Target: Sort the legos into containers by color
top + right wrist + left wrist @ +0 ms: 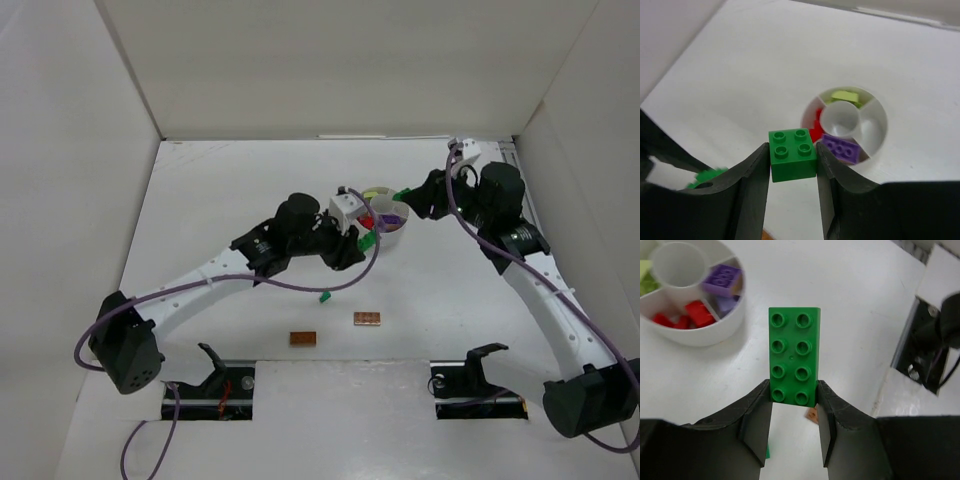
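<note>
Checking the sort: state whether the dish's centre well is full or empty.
Empty. The centre well shows only bare white inside in both wrist views; bricks lie in surrounding wedges.

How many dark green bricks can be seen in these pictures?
3. The left end effector holds a long brick. The right end effector holds a square brick. A small one lies on the table near the left arm. The dish may hide others.

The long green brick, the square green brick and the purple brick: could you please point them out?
long green brick (793,356), left wrist view, middle of its studded top
square green brick (791,152), right wrist view, front of its studded top
purple brick (841,148), right wrist view, middle of its studded top
</note>
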Tool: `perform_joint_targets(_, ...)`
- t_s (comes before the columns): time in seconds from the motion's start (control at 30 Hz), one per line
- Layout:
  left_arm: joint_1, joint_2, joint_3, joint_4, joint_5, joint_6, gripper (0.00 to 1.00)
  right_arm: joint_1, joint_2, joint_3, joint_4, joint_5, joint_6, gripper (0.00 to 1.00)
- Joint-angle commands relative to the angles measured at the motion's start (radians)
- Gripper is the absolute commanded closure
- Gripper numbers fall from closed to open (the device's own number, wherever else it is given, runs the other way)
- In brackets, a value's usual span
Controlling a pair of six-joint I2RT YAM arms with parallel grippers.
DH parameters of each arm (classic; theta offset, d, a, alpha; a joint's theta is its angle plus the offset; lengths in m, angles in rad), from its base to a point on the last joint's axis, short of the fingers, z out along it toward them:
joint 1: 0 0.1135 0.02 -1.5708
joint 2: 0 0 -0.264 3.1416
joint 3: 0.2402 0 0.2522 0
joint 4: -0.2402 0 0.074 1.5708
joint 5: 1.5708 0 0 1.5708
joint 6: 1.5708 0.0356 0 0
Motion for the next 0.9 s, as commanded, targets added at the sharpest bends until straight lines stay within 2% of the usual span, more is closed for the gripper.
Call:
perform_joint_targets(0.0,0.111,-0.011,0.081,0.007,-0.061,-0.135,1.0,-0.017,0.043,0.05,-0.116,0.271,0.037,1.0)
perform_joint_targets(0.07,0.182,0.018,0.111,-0.005,-0.048,-0.175,1.0,-0.017,0.092,0.073,-0.153,0.323,0.037,1.0)
perform_joint_targets(0.23,0.269,0.056,0.167,-0.005,-0.018,-0.221,1.0,-0.017,0.21,0.178,-0.232,0.464,0.037,1.0)
perform_joint_targets(0.43,0.357,0.119,0.264,-0.028,0.035,-0.232,1.0,-0.017,0.402,0.283,-0.284,0.491,0.027,1.0)
perform_joint_targets(0.6,0.368,0.174,0.344,-0.074,0.047,-0.209,1.0,-0.017,0.506,0.349,-0.305,0.524,0.027,1.0)
perform_joint_targets(0.87,0.386,0.223,0.379,-0.074,0.068,-0.189,1.0,0.003,0.617,0.412,-0.316,0.535,0.027,1.0)
